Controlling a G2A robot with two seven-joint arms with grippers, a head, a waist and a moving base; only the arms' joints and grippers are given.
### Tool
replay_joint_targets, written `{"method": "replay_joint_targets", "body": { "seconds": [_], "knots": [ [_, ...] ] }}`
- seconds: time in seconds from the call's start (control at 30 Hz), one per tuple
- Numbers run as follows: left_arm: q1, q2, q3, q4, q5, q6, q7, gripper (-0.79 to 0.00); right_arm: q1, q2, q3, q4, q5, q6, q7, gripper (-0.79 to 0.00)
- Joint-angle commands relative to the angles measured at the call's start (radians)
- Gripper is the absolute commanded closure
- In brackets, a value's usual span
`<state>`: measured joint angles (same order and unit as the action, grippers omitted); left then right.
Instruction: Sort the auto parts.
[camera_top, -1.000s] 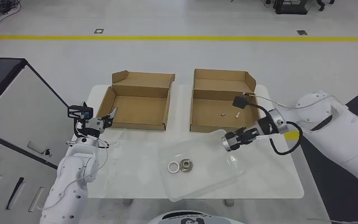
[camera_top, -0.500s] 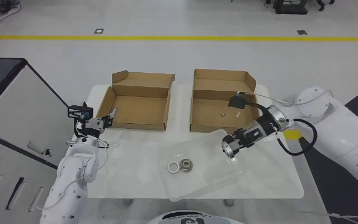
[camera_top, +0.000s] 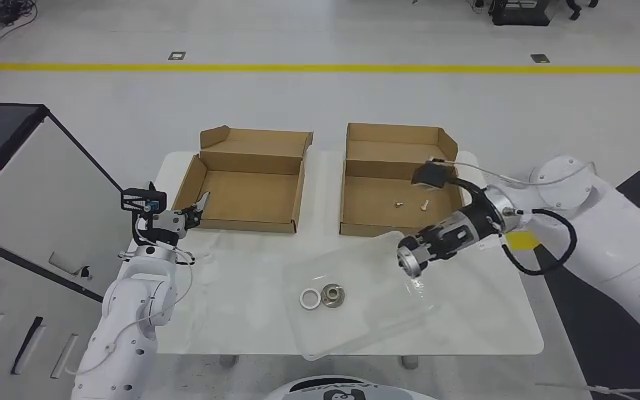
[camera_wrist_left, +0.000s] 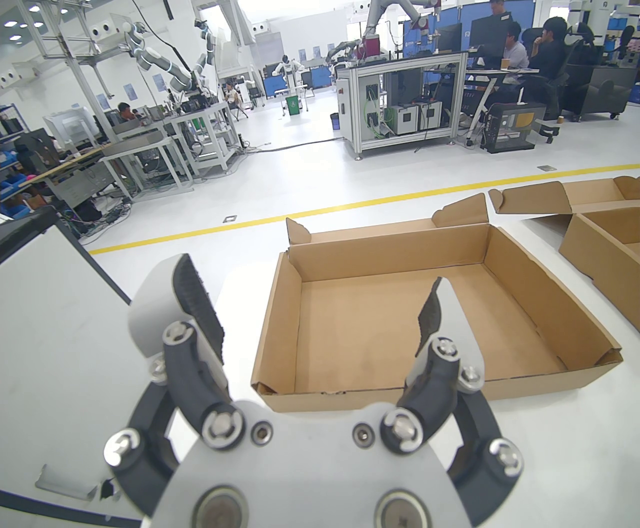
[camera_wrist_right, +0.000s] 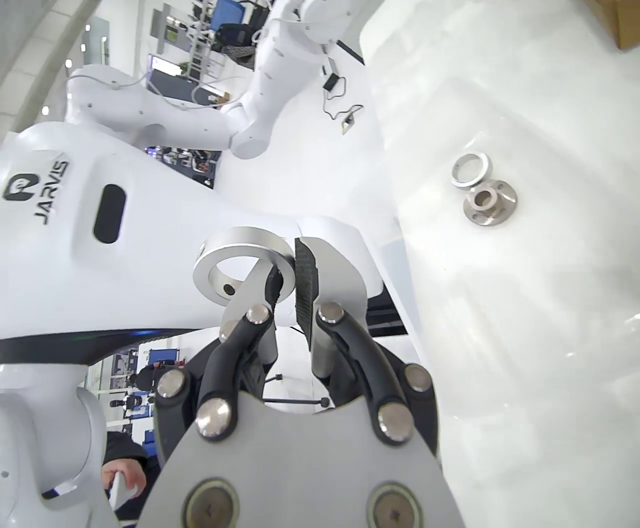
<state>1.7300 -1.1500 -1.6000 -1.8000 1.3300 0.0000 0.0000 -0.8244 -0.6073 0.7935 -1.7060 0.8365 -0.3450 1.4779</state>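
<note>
I've got the right hand (camera_wrist_right: 287, 272) pinching a silver ring (camera_wrist_right: 240, 239) by its wall, above the clear tray (camera_top: 370, 315) on the worktop (camera_top: 485, 315). Left hand (camera_wrist_left: 310, 285) is spread, just beside the left cardboard box (camera_wrist_left: 380, 320).

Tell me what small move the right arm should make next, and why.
Probably it should carry its load toward the right cardboard box. The right gripper is shut on a metal ring and hangs over the edge of the clear tray, so the picking looks done and only the placing remains. I cannot tell which box suits this ring.
</note>
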Motion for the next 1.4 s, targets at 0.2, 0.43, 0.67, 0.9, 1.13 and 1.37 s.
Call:
{"method": "replay_joint_targets", "body": {
  "seconds": [0.2,0.43,0.67,0.9,1.13,1.37],
  "knots": [
    [0.0,0.0,0.0,0.0,0.0,0.0,0.0,-0.785,-0.004,-0.035,0.03,-0.04,0.153,0.049,0.046,0.0],
    [0.0,0.0,0.0,0.0,0.0,0.0,0.0,-0.785,0.002,-0.082,0.029,-0.049,0.208,0.06,0.058,0.0],
    [0.0,0.0,0.0,0.0,0.0,0.0,0.0,-0.785,0.024,-0.126,-0.001,-0.052,0.288,0.06,0.058,0.0],
    [0.0,0.0,0.0,0.0,0.0,0.0,0.0,-0.785,0.064,-0.179,-0.033,-0.066,0.387,0.06,0.058,0.0],
    [0.0,0.0,0.0,0.0,0.0,0.0,0.0,-0.785,0.105,-0.243,-0.069,-0.078,0.456,0.06,0.058,0.0],
    [0.0,0.0,0.0,0.0,0.0,0.0,0.0,-0.785,0.105,-0.243,-0.069,-0.078,0.456,0.06,0.058,0.0]
  ]
}}
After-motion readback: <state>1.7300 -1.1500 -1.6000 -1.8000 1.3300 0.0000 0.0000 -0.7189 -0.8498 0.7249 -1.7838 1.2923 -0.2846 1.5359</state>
